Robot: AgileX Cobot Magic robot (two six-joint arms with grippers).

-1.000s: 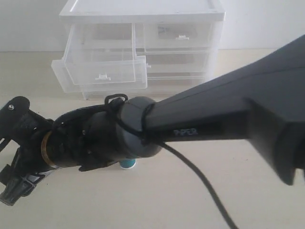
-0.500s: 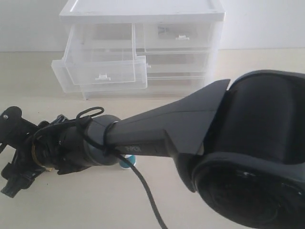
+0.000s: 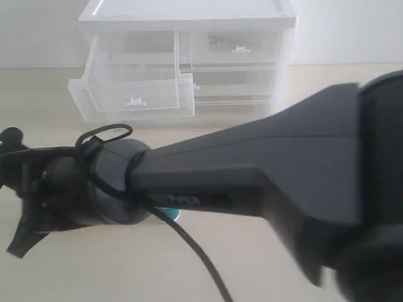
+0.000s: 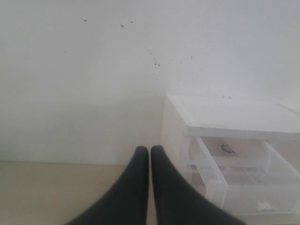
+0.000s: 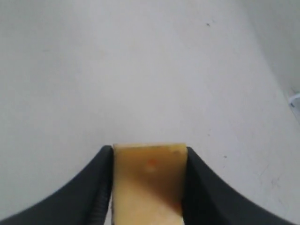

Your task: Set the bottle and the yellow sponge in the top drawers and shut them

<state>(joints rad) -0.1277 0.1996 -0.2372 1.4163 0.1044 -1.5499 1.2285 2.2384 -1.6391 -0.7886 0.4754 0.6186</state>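
My right gripper (image 5: 149, 149) is shut on the yellow sponge (image 5: 149, 183), which fills the gap between both fingers; behind it is a plain pale surface. Held low, my left gripper (image 4: 149, 149) is shut with nothing in it, left of the white cabinet (image 4: 234, 117). The left top drawer (image 3: 135, 94) is pulled out and looks empty; the right top drawer (image 3: 236, 45) is pushed in. Only a teal sliver of the bottle (image 3: 169, 215) shows under a black arm (image 3: 252, 170) that crosses the exterior view from the right. The sponge is hidden in the exterior view.
The arm's wrist end (image 3: 56, 189) sits blurred at the far left over the beige table (image 3: 94, 270), with a cable (image 3: 195, 258) trailing off it. A small dark thing (image 3: 214, 41) lies in the right top drawer. Full-width drawers (image 3: 233, 82) sit below.
The black arm has swung nearer the exterior camera and now fills the right half. Its wrist end has shifted left and slightly up. The drawers and bottle have not moved.
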